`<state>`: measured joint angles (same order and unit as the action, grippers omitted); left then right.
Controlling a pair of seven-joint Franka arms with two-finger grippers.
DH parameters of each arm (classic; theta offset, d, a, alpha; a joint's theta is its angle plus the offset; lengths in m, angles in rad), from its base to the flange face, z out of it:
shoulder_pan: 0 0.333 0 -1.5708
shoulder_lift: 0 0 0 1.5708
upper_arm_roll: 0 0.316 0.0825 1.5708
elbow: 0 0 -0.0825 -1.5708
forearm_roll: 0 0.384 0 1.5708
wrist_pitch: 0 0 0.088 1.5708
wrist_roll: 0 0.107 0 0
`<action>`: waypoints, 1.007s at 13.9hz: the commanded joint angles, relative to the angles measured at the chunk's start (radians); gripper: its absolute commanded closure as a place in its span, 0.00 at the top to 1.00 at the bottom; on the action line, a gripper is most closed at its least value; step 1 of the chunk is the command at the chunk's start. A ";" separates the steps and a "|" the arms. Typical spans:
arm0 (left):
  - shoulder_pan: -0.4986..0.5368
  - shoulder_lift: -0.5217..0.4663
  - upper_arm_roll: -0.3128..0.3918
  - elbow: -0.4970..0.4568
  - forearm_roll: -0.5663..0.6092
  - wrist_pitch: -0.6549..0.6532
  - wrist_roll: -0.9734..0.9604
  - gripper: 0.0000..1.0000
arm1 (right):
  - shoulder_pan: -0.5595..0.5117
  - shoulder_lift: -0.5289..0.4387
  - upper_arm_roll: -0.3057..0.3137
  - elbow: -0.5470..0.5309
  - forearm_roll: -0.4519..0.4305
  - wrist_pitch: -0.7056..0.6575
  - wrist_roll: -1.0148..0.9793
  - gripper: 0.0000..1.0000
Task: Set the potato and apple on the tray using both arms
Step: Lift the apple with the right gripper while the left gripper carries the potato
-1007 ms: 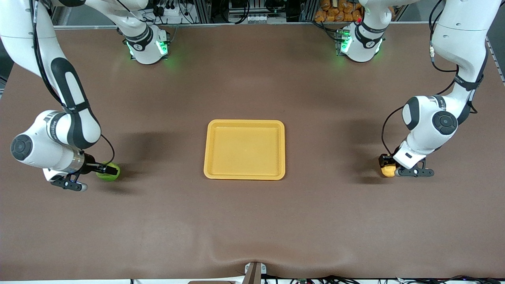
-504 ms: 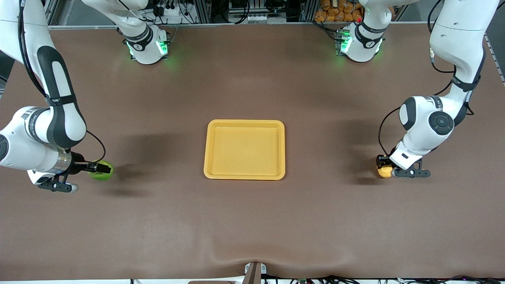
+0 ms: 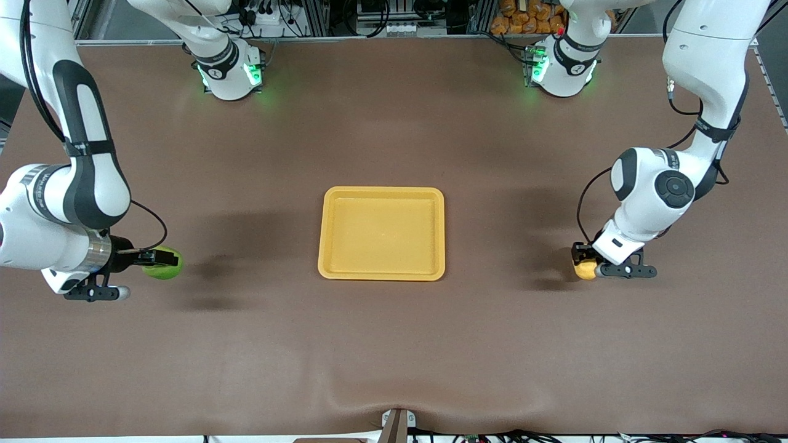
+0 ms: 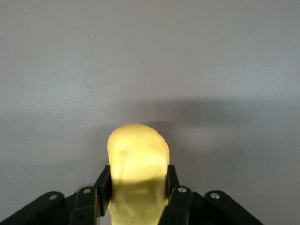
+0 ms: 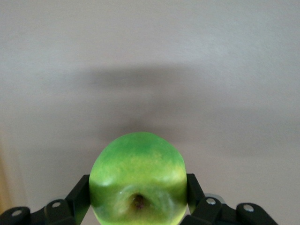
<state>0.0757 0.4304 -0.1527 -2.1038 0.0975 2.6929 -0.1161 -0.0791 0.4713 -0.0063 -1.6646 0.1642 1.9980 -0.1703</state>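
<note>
My right gripper (image 3: pixel 161 262) is shut on the green apple (image 3: pixel 163 266) and holds it well above the mat at the right arm's end of the table. In the right wrist view the apple (image 5: pixel 138 185) sits between the jaws with its stem dimple showing. My left gripper (image 3: pixel 582 263) is shut on the pale-yellow potato (image 3: pixel 585 269) just above the mat at the left arm's end. In the left wrist view the potato (image 4: pixel 138 161) is clamped between the fingers (image 4: pixel 103 183). The yellow-orange tray (image 3: pixel 381 232) lies empty at the table's middle.
The brown mat (image 3: pixel 394 344) covers the whole table. Both arm bases (image 3: pixel 229 67) stand along the edge farthest from the front camera. A small bracket (image 3: pixel 396 424) sits at the table edge nearest the front camera.
Both grippers have lifted their loads off the mat. The left gripper with the potato has moved toward the tray. The right arm's wrist has swung outward, and the apple has shifted a little.
</note>
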 commanded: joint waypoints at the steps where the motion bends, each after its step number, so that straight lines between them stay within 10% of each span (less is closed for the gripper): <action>1: -0.019 -0.036 -0.013 0.025 -0.012 -0.100 -0.039 0.00 | -0.007 -0.028 0.015 0.002 0.052 -0.019 -0.110 0.00; 14: -0.204 -0.032 -0.084 0.188 -0.001 -0.327 -0.305 0.00 | 0.085 -0.031 0.029 0.143 0.072 -0.127 -0.675 0.00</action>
<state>-0.0944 0.3980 -0.2405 -1.9511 0.0974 2.4001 -0.3737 -0.0105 0.4509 0.0140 -1.5582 0.2198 1.9008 -0.7942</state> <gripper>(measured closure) 0.507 0.154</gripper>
